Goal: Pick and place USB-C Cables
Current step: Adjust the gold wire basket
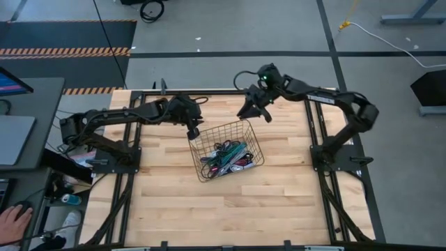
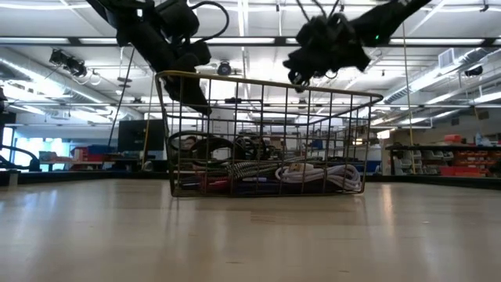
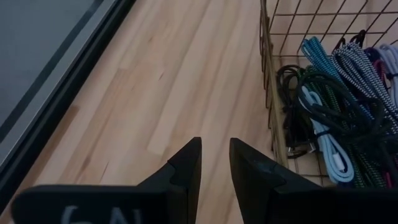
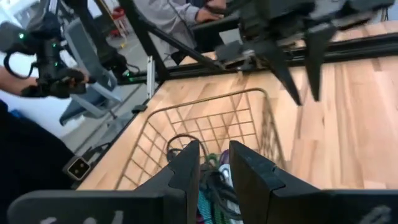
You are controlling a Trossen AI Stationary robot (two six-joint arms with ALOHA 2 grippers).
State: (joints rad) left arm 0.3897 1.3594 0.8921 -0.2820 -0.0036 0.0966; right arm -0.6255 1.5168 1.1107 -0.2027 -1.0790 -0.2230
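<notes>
Wire-mesh basket (image 1: 256,141) stands upright near the middle of the counter (image 1: 209,216), set at an angle to the counter's edges. Counter surface is pale butcher-block wood with a dark metal frame (image 1: 216,91) around it. Floor behind the counter carries a strip of orange-and-black hazard tape (image 1: 66,51). A laptop (image 1: 12,136) sits on a grey desk off the counter's left side. A person's hand (image 1: 10,222) rests near the picture's lower left corner.

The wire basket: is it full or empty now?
Partly full. The basket holds a tangle of cables covering its floor; in the low view the pile stays far below the rim.
</notes>
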